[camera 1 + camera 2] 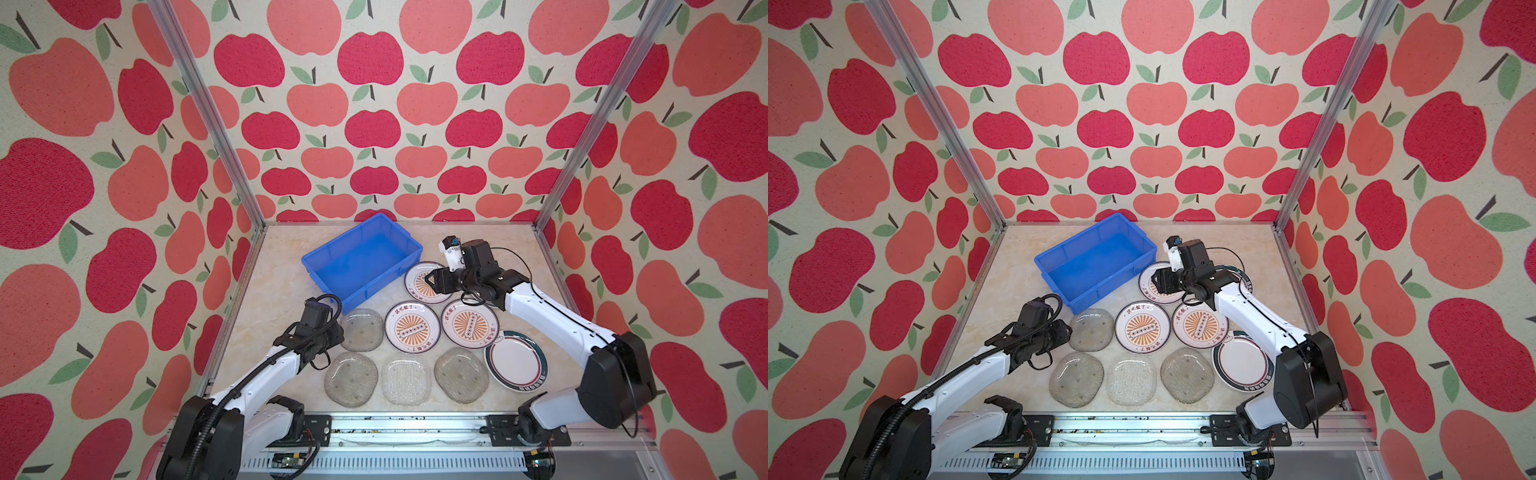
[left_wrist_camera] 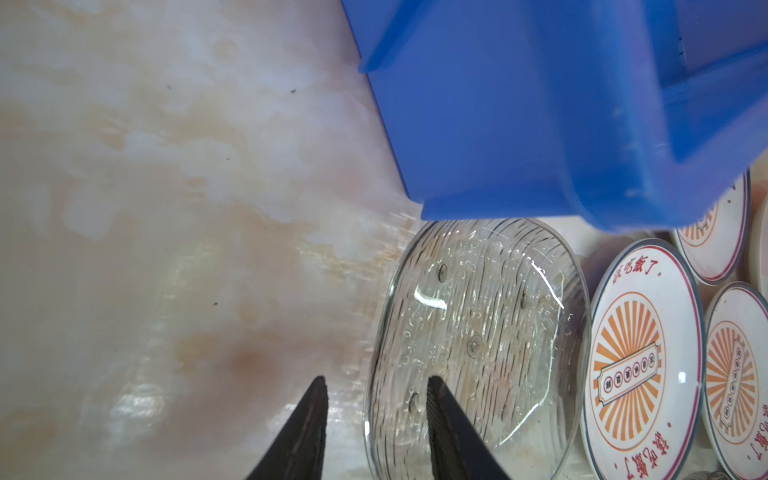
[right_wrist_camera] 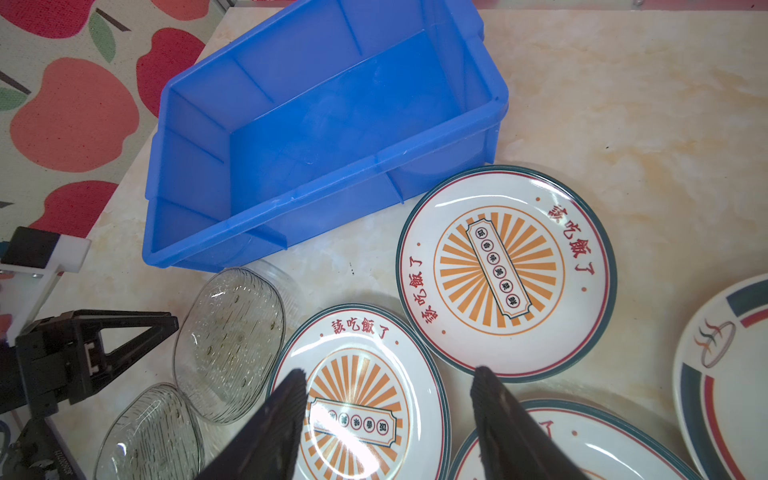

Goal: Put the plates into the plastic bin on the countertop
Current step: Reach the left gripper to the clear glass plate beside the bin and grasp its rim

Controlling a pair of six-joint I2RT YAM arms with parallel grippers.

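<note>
The empty blue plastic bin stands at the back of the countertop. Three sunburst plates lie in front of it, with several glass plates nearer. One green-rimmed plate lies right and another shows under the right arm. My left gripper is open, its jaws astride the rim of the far-left glass plate, with a gap beside one finger. My right gripper hangs open above the sunburst plates, holding nothing.
Apple-patterned walls and aluminium rails close in the countertop on three sides. A metal rail with both arm bases runs along the front. The bin sits at an angle, its near corner close to the far-left glass plate.
</note>
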